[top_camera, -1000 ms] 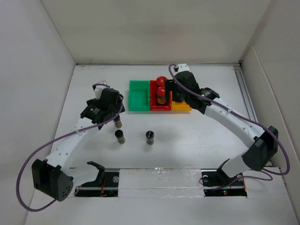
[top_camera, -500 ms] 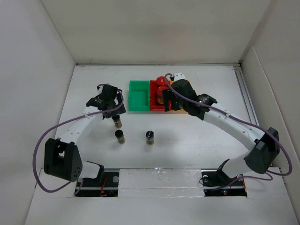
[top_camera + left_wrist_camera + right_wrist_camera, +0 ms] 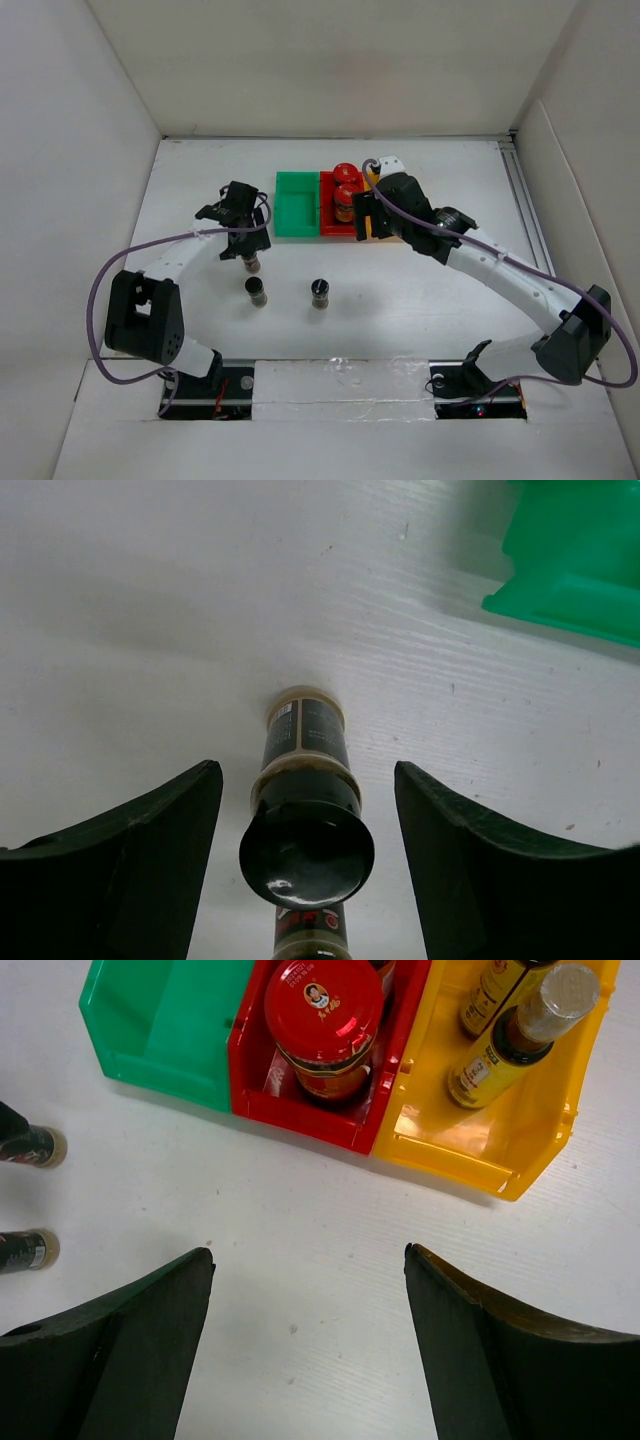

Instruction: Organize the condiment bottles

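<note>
A short dark black-capped bottle (image 3: 305,850) stands on the white table between the fingers of my left gripper (image 3: 305,770), with a gap on each side. From above, that gripper (image 3: 246,252) hangs over this bottle (image 3: 253,265). Two more black-capped bottles (image 3: 257,291) (image 3: 319,293) stand nearer the front. Two red-capped jars (image 3: 345,172) (image 3: 344,200) sit in the red bin (image 3: 330,1125). Two slim yellow-labelled bottles (image 3: 505,1045) (image 3: 490,990) stand in the yellow bin (image 3: 480,1150). My right gripper (image 3: 307,1252) is open over bare table just in front of the bins.
The green bin (image 3: 295,205) at the left of the row holds nothing that I can see; its corner (image 3: 580,560) shows beyond the left gripper. White walls close the table on the left, back and right. My right arm covers most of the yellow bin from above.
My left gripper has come down over the rear black-capped bottle and its fingers have narrowed around it. The right gripper has drawn back from over the bins toward the front.
</note>
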{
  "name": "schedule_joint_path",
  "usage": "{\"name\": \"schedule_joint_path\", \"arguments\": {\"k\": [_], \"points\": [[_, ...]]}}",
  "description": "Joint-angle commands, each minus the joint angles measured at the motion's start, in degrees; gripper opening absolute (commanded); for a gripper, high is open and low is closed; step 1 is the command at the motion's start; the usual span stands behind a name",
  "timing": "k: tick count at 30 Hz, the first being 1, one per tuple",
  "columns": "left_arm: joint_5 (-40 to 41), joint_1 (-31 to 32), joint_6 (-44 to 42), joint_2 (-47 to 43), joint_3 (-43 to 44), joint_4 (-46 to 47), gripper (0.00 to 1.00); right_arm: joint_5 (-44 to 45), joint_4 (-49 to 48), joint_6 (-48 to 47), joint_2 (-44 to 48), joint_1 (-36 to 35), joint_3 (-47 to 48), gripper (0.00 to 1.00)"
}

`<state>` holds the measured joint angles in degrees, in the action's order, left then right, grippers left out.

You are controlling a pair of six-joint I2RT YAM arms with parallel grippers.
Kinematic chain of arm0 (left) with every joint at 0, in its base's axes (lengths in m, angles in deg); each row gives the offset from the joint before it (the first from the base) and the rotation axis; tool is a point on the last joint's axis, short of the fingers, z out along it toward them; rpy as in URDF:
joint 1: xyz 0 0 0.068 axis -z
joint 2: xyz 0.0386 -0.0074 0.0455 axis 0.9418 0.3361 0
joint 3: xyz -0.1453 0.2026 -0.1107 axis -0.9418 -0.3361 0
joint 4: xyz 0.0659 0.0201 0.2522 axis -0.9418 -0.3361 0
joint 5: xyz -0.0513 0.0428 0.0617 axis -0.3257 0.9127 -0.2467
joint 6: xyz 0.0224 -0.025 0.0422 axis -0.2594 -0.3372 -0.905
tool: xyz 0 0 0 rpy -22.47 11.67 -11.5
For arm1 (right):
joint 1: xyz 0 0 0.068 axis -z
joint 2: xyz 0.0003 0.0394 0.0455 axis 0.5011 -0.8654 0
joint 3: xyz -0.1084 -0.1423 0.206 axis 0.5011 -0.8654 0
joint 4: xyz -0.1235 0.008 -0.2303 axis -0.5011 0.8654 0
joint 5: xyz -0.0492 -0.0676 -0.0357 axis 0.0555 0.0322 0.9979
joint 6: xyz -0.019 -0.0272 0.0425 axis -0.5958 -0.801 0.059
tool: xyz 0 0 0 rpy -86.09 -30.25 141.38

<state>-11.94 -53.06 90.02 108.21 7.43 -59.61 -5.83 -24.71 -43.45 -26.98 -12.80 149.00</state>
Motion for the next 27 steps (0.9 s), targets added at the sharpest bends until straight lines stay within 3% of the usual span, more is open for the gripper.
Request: {"name": "schedule_joint_path", "arguments": {"k": [1,5,6,9,12,14,18,27], "points": [[-1.3,0.0,-0.5,0.8,0.1,0.0,0.64,-0.6,-3.0,-0.6,1.7,-0.1,-0.4,0.82],[-1.0,0.0,-0.4,0.8,0.0,0.1,0.51,-0.8,-3.1,-0.6,1.9,0.5,-0.6,0.82],[-1.0,0.0,-0.3,1.0,0.1,0.0,0.42,-0.7,-3.1,-0.6,2.0,0.5,-0.7,0.82],[-0.8,0.0,-0.4,1.0,0.5,-0.5,0.30,-0.6,-3.3,-0.6,2.3,0.5,-0.7,0.82],[-0.1,0.0,-0.5,-0.4,1.1,-0.9,0.06,-0.7,-3.3,-0.6,2.2,0.5,-0.7,0.82],[0.0,0.0,-0.4,-1.6,1.8,-1.3,0.00,-0.6,-3.2,-0.6,2.0,0.5,-0.7,0.82],[0.6,1.2,-0.7,-2.3,4.8,-3.3,0.00,-0.5,-3.1,-0.6,2.0,1.0,-0.7,0.82],[-1.4,2.2,-3.4,3.9,25.1,-10.9,0.00,-1.6,-3.4,-0.1,3.4,4.0,-0.7,0.82]]}}
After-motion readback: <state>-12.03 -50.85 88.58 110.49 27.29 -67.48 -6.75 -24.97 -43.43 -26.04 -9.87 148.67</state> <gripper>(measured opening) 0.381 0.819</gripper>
